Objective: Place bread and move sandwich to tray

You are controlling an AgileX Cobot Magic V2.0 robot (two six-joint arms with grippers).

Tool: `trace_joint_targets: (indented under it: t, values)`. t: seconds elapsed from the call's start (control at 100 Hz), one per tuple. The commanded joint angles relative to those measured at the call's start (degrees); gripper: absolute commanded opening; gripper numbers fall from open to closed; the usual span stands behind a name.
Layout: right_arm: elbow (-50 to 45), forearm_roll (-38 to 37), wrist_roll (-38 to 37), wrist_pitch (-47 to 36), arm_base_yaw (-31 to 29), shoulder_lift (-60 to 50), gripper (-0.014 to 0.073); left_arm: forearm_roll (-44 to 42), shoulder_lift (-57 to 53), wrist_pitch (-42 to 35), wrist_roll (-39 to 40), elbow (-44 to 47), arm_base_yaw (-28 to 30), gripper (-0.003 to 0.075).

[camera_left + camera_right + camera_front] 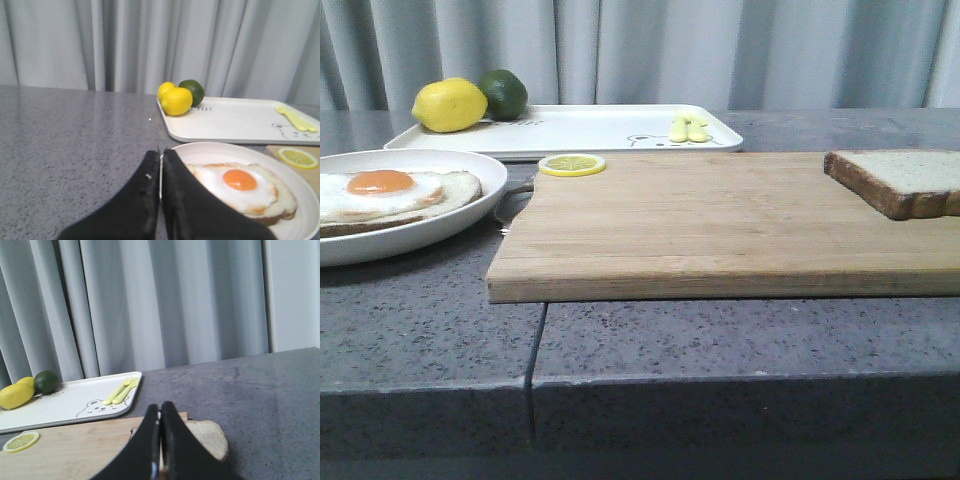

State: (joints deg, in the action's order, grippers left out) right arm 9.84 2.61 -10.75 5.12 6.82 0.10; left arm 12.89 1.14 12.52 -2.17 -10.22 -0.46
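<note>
The sandwich (390, 195) (240, 187), a bread slice under a fried egg, lies in the round white plate (470, 215) (300, 220) at the left. The plain bread (900, 182) (210, 437) rests on the right end of the wooden cutting board (710, 225) (75, 455). The white tray (590, 128) (235, 122) (60, 405) sits behind them. My left gripper (160, 152) is shut and empty, by the plate's rim. My right gripper (160, 406) is shut and empty, hovering before the bread. Neither gripper shows in the front view.
On the tray are a lemon (448, 104) (176, 101), a lime (504, 93) (193, 90) and yellow cutlery (688, 128) (120, 391). A lemon slice (572, 164) (298, 157) (21, 441) lies at the board's back corner. The grey counter has a front edge and a seam (535, 350); curtains hang behind.
</note>
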Motion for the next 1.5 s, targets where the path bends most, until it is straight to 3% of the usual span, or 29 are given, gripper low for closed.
trace_joint_targets:
  t: [0.0, 0.16, 0.32, 0.47, 0.8, 1.11, 1.18, 1.26, 1.4, 1.49]
  values:
    - [7.62, 0.31, -0.16, 6.32, -0.42, 3.67, -0.0067, 2.50, 4.16, 0.40, 0.59, -6.25, 0.03, -0.0019]
    - [18.94, 0.31, 1.77, 18.29, -0.42, 12.16, -0.0067, 2.39, 14.90, 16.28, -1.72, -17.28, 0.03, -0.0019]
    - [28.47, 0.31, 6.45, 27.02, -0.42, 20.31, -0.0067, 2.50, 25.03, 24.97, -2.56, -26.25, 0.03, -0.0019]
    - [33.87, 0.31, 7.43, 33.18, -0.42, 26.00, -0.0067, 2.88, 30.00, 26.05, -2.56, -31.61, 0.03, -0.0019]
    - [34.20, 0.43, 7.38, 33.18, -0.42, 28.81, -0.0067, 10.28, 31.77, 25.78, -2.56, -32.57, 0.03, -0.0019]
    - [34.20, 0.43, 7.38, 33.26, -0.42, 28.81, -0.0064, 10.55, 31.77, 25.00, -2.56, -32.57, 0.03, -0.0013]
    - [34.20, 0.43, 7.38, 33.26, -0.42, 28.81, -0.0040, 10.55, 31.77, 24.59, -2.56, -32.57, 0.03, 0.0023]
    - [34.20, 0.43, 7.38, 33.20, -0.42, 28.81, 0.0035, 10.55, 31.77, 24.64, -2.56, -32.57, 0.03, 0.0123]
    - [34.20, 0.43, 7.38, 32.89, -0.42, 28.81, 0.0262, 10.55, 31.77, 24.64, -2.56, -32.57, 0.03, 0.0347]
    - [34.20, 0.43, 7.38, 32.44, -0.42, 28.81, 0.0408, 10.55, 31.77, 24.64, -2.56, -32.57, 0.03, 0.0435]
